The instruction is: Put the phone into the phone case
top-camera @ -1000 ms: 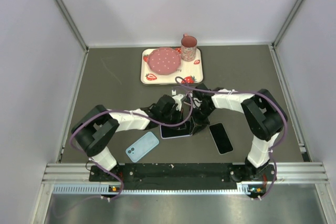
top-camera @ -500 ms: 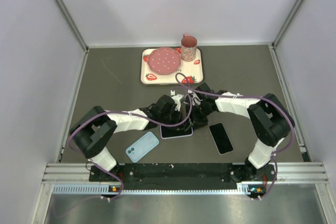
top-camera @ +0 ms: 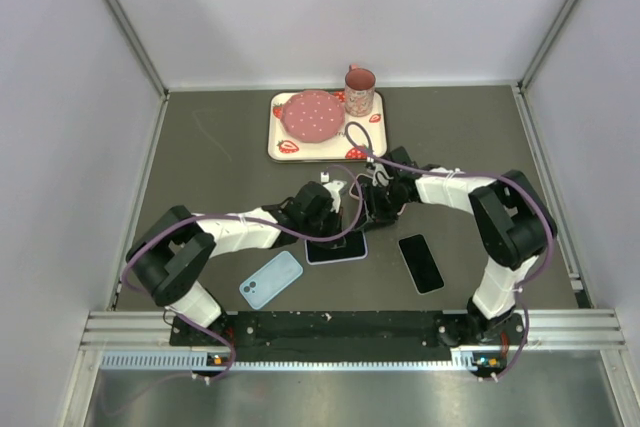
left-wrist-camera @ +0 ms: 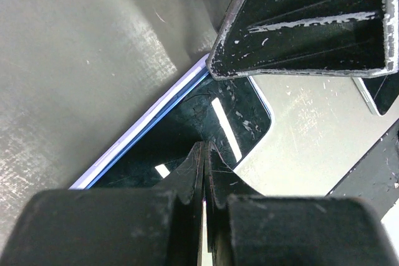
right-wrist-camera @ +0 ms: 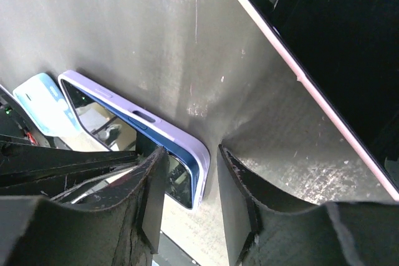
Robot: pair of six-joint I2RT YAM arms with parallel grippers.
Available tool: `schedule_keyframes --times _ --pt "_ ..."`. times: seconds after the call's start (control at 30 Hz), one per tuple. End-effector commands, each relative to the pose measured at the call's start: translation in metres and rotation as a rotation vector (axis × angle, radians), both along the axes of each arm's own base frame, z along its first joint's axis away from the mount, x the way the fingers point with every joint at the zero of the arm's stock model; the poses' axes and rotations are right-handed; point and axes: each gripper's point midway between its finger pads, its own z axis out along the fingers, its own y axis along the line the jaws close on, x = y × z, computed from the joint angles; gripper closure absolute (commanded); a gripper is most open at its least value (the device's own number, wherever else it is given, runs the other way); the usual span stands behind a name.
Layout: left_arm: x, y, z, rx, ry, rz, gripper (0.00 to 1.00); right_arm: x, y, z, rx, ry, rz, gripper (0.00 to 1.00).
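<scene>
While both arms crowd the middle of the top view, the phone (top-camera: 335, 248) lies flat there in its lilac phone case (right-wrist-camera: 187, 140).
Nearest, lower left, a pale blue case (top-camera: 271, 279) lies apart; a black phone (top-camera: 421, 262) sits lower right. The left gripper (top-camera: 322, 215) presses shut fingers onto the phone's glass; the right gripper (top-camera: 372, 205) stands slightly parted by the case corner, holding nothing. Farthest, a strawberry tray (top-camera: 284, 144) carries a pink plate (top-camera: 311, 115) and cup (top-camera: 359, 91).

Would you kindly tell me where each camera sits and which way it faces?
Top external: above and behind, looking down on the table, both arms showing.
Left wrist: low, facing the cased phone, its own fingers showing.
Right wrist: low, facing the same phone's edge, its fingers showing.
All three share that phone.
</scene>
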Motion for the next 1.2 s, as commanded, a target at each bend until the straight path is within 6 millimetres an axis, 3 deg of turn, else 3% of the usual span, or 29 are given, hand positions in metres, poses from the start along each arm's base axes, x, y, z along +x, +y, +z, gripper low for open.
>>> schedule_keyframes --times 0.0,0.4,0.8,1.17 --pt "-0.012 0.039 -0.037 0.188 0.053 0.024 1.0 0.004 -0.017 -0.03 -0.109 -0.01 0.01 0.63" --pt "-0.011 0.036 -0.04 0.196 0.063 0.014 1.0 -0.021 -0.031 -0.041 -0.147 0.049 0.027 0.68" --pt "-0.008 0.035 -0.042 0.206 0.063 0.015 1.0 -0.052 -0.06 -0.069 -0.369 0.117 0.046 0.69" --pt "-0.003 0.034 -0.037 0.215 0.048 0.019 1.0 -0.057 -0.088 -0.08 -0.593 0.101 0.056 0.73"
